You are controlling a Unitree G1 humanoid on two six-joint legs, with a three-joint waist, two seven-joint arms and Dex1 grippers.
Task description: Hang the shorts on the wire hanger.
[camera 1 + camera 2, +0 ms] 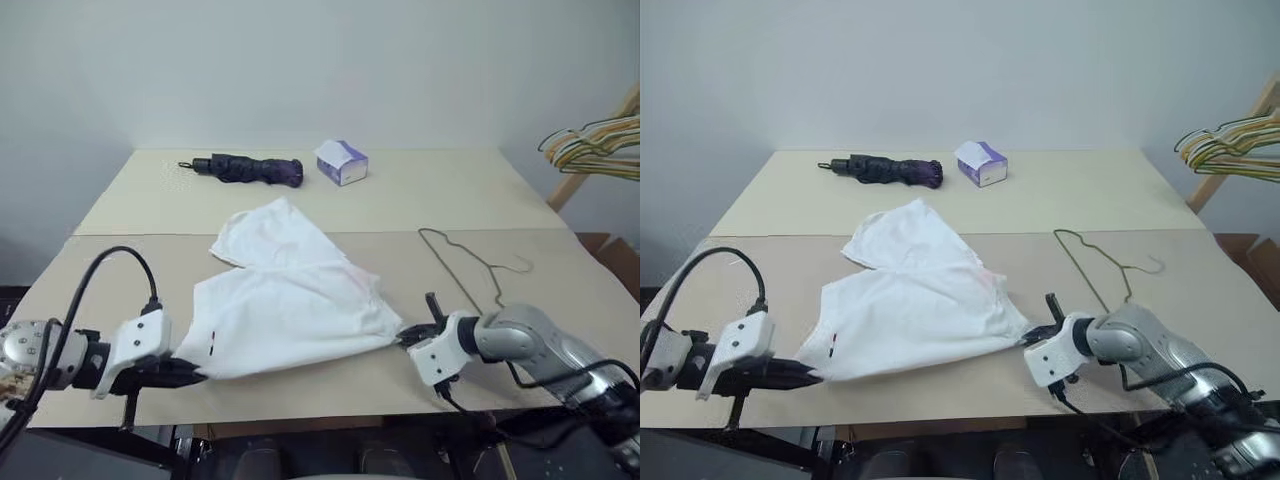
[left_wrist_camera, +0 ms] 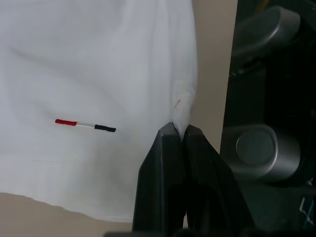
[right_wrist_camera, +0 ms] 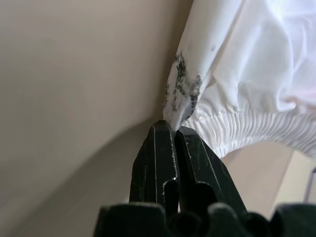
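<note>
- The left tool [image 1: 190,374] reaches in low from the near left edge of the desk [image 1: 120,290], pointing toward the right, and its two black fingers are pressed together on a corner of the shorts [image 1: 290,305].
- The left wrist view shows what the head views only hint at: the fingers [image 2: 168,163] pinch a small fold of the white hem, and a short red, white and dark mark [image 2: 85,125] sits on the cloth just beside them.
- The right tool [image 1: 405,335] comes in from the near right, angled down and toward the left, closed on the opposite corner of the shorts.
- The right wrist view shows that this corner is the gathered elastic waistband [image 3: 247,131], with dark smudges on the cloth just beyond the pinch.
- The shorts lie spread on the desk between the two tools, one leg folded away toward the far side.
- The wire hanger [image 1: 470,268] lies flat on the desk right of the shorts, apart from them.
- Farther back lie a folded dark umbrella [image 1: 245,168] and a tissue box [image 1: 341,161].
- At the right edge, a bunch of coloured hangers [image 1: 592,145] is cut off by the frame.
</note>
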